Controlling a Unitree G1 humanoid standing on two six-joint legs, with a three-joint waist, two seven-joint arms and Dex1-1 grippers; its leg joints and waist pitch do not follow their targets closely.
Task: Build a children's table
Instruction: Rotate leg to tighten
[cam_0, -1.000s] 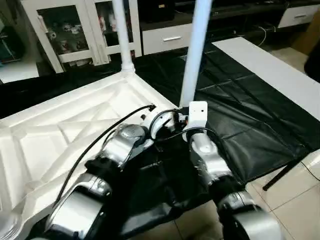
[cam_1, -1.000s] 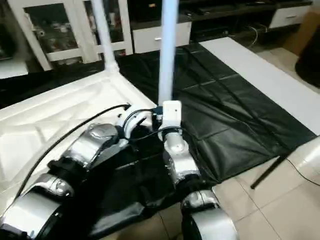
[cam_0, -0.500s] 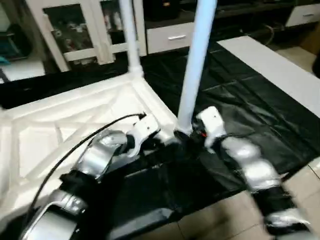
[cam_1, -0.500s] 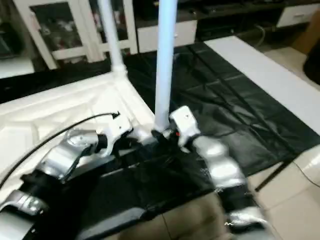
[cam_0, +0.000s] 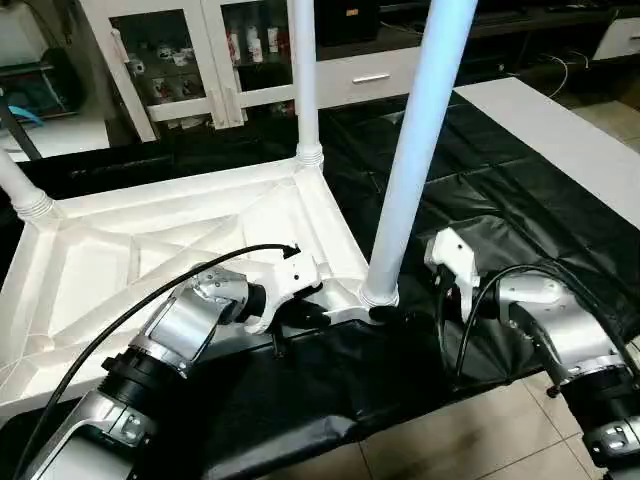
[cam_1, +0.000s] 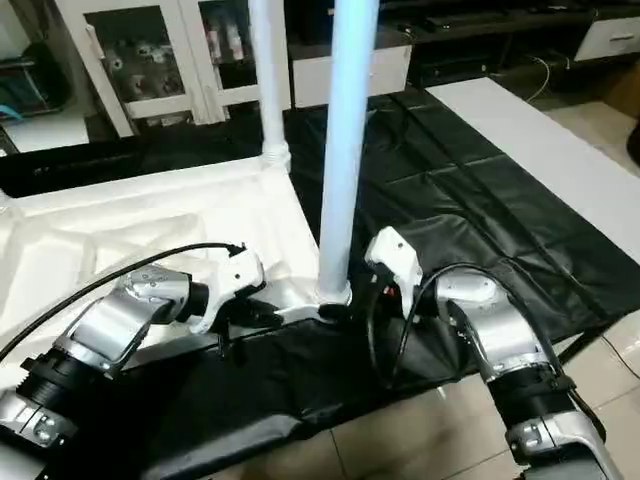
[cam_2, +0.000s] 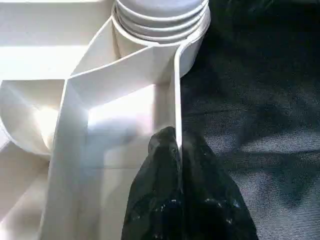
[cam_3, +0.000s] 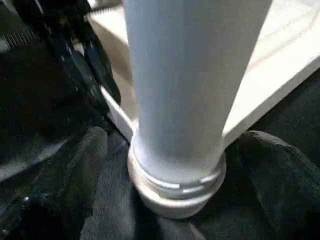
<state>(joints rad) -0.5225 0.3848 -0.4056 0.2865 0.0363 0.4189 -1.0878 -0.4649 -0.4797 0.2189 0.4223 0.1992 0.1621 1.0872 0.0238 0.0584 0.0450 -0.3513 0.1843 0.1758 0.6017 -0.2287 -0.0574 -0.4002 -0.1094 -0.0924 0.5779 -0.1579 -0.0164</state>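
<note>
The children's table (cam_0: 150, 250) lay upside down on the black-draped work table (cam_0: 520, 190), ribs up; the near leg (cam_0: 415, 150) stood in the corner socket (cam_0: 375, 298) closest to the robot, and that socket serves as landmark here. The main risk, as I judged it, was the leg not being fully seated — a nudge from either arm could tilt or pop it; the right gripper (cam_3: 165, 165) had its fingers spread wide on either side of the leg's base, gripping nothing, so nothing but the socket steadied it. The left gripper (cam_2: 177, 165), just beside the socket, was clenched on the top's thin rim (a pull there could drag the whole top). Beyond the socket rose a second leg (cam_0: 303, 75); far to its left, a third (cam_0: 20, 190). Behind all stood a white cabinet (cam_0: 160, 60); the left arm's loose cable (cam_0: 180, 290) draped over the ribs — a possible snag.
</note>
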